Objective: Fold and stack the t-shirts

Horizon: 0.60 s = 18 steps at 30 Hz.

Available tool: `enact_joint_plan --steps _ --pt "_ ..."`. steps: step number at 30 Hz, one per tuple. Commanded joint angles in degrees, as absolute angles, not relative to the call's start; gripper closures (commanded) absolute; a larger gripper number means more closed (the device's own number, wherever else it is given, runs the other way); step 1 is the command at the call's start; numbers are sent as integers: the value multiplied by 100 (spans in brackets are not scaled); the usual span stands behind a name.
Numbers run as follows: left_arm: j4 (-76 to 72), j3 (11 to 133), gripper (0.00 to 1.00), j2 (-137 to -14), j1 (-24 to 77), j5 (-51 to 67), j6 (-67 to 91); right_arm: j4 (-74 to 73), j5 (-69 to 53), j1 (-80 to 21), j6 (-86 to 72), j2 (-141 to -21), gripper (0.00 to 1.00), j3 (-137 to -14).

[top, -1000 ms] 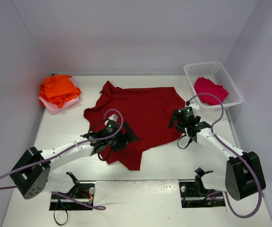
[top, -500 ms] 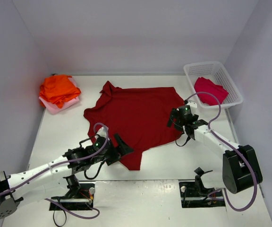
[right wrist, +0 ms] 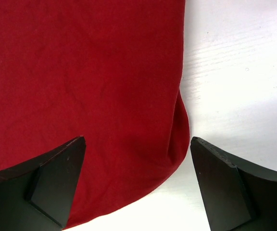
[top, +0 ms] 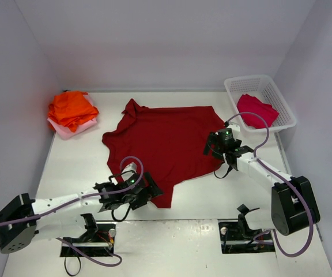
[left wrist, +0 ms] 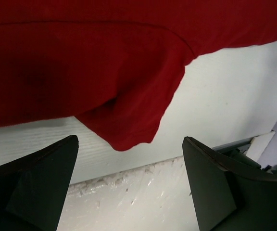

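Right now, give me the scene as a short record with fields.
dark red t-shirt: spread out, table centre
orange t-shirts: piled on pink t-shirt, far left
crimson t-shirt: inside white basket, far right
left fingers: open, at the dark red t-shirt's near corner
right fingers: open, over its right corner

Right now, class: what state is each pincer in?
Left pincer: open, empty, over the red shirt's near corner.
Right pincer: open, empty, over its right edge.
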<state>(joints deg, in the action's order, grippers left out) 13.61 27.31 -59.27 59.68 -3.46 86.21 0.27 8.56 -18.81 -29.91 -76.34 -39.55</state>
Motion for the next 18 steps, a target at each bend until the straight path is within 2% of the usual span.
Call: enact_joint_plan --steps 1,7,8,9,11,12,14,15,16,18 --pt "660 2944 16 -6292 5994 -378 8763 273 949 -1890 -2953 -7550 13 -4175" --pt "299 3023 17 -6741 5985 -316 8728 325 976 -1881 -2900 -7655 16 -4166" --pt "264 3041 21 -6767 5994 -316 8710 351 976 -1890 -2900 -7699 17 -4157" --pt "264 3050 33 -6811 5985 -316 8684 360 976 -1890 -2892 -7725 18 -4149" --pt "264 3076 45 -6829 5985 -343 8684 404 976 -1890 -2892 -7760 20 -4131" --pt "264 3076 57 -6820 5985 -360 8684 422 976 -1890 -2892 -7778 20 -4131" --pt "316 3067 72 -6803 5985 -378 8675 448 967 -1881 -2900 -7796 22 -4122" --pt "325 3050 82 -6777 5985 -395 8684 457 967 -1881 -2892 -7796 22 -4122" --pt "343 3041 98 -6750 5985 -404 8684 457 975 -1890 -2883 -7805 23 -4122" --pt "387 3015 100 -6689 5985 -404 8675 457 984 -1881 -2883 -7813 23 -4113"
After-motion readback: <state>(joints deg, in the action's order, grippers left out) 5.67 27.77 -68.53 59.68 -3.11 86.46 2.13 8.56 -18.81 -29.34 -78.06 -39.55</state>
